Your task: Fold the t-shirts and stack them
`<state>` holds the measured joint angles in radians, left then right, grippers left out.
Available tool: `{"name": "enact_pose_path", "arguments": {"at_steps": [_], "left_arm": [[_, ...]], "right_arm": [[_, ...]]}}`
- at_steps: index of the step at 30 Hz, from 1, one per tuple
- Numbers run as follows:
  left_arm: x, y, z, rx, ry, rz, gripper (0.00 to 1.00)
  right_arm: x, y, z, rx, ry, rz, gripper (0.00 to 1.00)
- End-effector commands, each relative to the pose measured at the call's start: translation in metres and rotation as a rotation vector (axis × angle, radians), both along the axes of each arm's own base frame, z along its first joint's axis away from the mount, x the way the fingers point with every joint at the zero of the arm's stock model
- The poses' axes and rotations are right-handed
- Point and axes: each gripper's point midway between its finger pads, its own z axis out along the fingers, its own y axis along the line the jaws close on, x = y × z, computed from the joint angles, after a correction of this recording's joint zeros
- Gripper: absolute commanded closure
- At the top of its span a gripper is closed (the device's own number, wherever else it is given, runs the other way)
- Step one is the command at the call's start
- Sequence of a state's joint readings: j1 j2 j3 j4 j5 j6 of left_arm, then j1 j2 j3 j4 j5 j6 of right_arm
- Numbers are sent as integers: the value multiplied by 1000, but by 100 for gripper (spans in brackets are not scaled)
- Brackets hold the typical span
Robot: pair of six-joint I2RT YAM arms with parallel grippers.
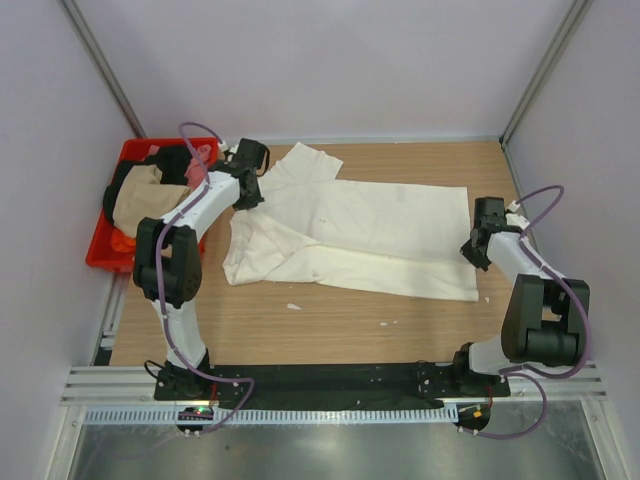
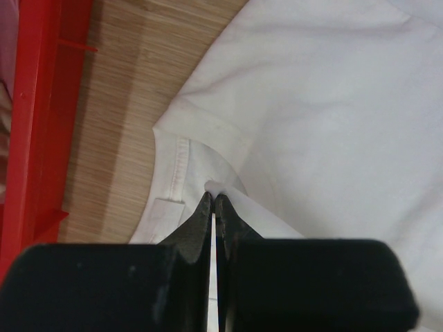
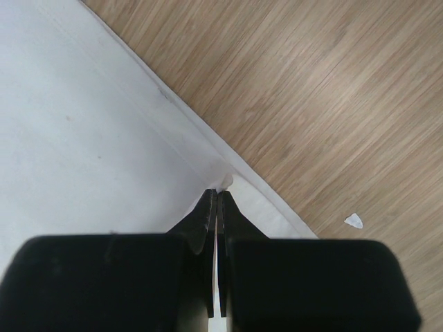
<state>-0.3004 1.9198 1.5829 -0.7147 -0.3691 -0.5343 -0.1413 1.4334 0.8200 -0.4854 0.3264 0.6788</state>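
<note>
The job looks barely begun. The cream t-shirt (image 1: 380,235) lies spread across the middle of the table (image 1: 330,330), neck end to the left and bottom edge to the right, mostly flat. Its near left part is bunched or doubled over, though from above I cannot tell whether that is a deliberate fold. The left gripper (image 2: 213,202) is clenched on a small pinch of cloth just beside the collar (image 2: 173,166), at the far left of the garment. The right gripper (image 3: 217,197) is likewise clamped on the hem (image 3: 183,128) at the right edge, so both ends are held. No folded pile shows anywhere on the table. The red crate (image 1: 100,255) at the far left holds the others in a loose heap, a tan shirt (image 1: 140,195) on top with dark and orange cloth around it. All of those remain to be folded and stacked.
</note>
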Motion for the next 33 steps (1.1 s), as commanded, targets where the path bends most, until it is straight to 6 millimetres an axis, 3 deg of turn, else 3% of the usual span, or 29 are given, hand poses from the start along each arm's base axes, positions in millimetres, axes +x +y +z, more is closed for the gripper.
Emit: {"name": "enact_pose_path", "arguments": {"at_steps": [1,15,25,27,29,30,33], "left_arm": [[10,12,12,58,-35,16,100],[12,10,11,59,-34,7,100],[27,2,3,46,-23,-18,100],[36,-4,6,37,-26,-48,100],[34,-8,8,33,7,-70,88],[33,-8,18,40,15,-79,75],[26,-9,37,70,-5,-85,59]], "right_arm": [[23,-9,18,-31,-72,0,99],[37,-14,18,-53,-53,12,99],[48,-17,15,-60,-40,22,99],[50,-18,21,-64,-23,25,92],[48,-20,25,-65,10,13,85],[46,-19,32,-59,31,11,80],[39,-10,42,-16,43,29,75]]}}
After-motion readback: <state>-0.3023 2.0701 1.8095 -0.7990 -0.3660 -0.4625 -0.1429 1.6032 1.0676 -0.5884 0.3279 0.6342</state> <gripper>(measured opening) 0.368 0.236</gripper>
